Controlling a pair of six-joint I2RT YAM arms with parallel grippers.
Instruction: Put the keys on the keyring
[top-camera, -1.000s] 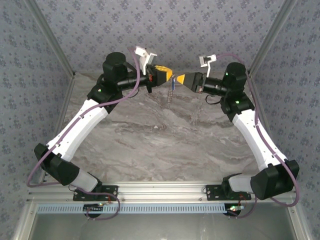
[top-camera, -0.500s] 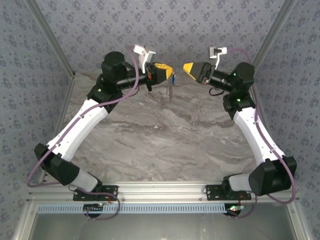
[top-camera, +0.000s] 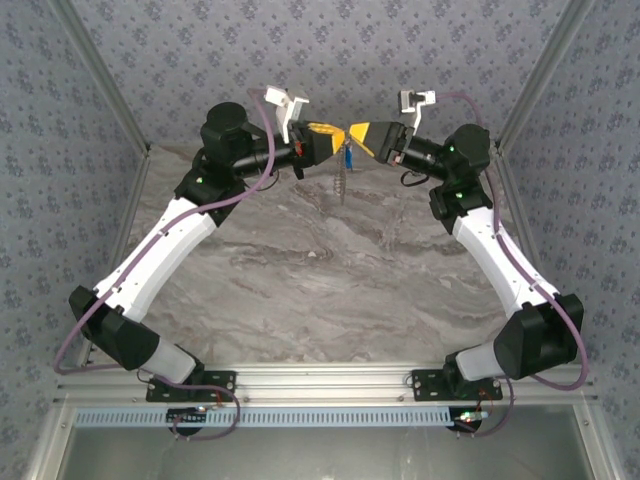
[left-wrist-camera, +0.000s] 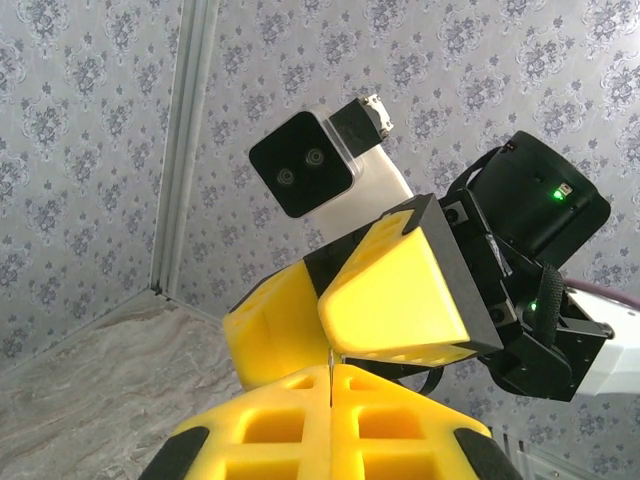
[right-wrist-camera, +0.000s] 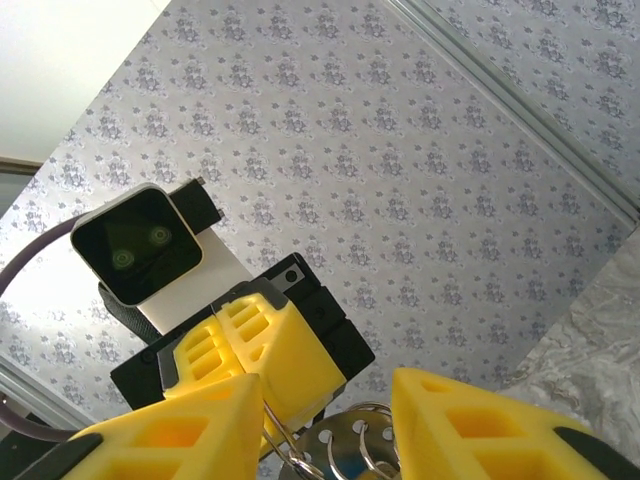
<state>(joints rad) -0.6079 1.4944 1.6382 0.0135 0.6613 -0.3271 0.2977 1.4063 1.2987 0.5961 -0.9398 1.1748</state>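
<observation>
The left end effector (top-camera: 338, 141) is raised above the far part of the tabletop (top-camera: 330, 285) with its fingers pressed flat together, pinching a thin wire of the keyring (top-camera: 341, 183). The rest of the keyring hangs down from it as a pale chain. The key (top-camera: 347, 156), with its blue head, sits at the top of that chain, just beside the tips of both end effectors. From these views I cannot tell whether it is already threaded on. The right end effector (top-camera: 354, 132) faces the left nose to nose. In its own wrist view its fingers stand apart, with wire loops and a rounded silvery piece in the gap, and nothing is clamped. The main risk is the crowding: the two yellow tips are almost touching, so a small overshoot by the right arm could knock the left one and shake the wire out of its narrow pinch, dropping ring and key onto the tabletop. If the right fingers close off-centre they could catch a loop instead of the key and twist or tug the ring. The chain hangs free and may swing, which would shift the target.
</observation>
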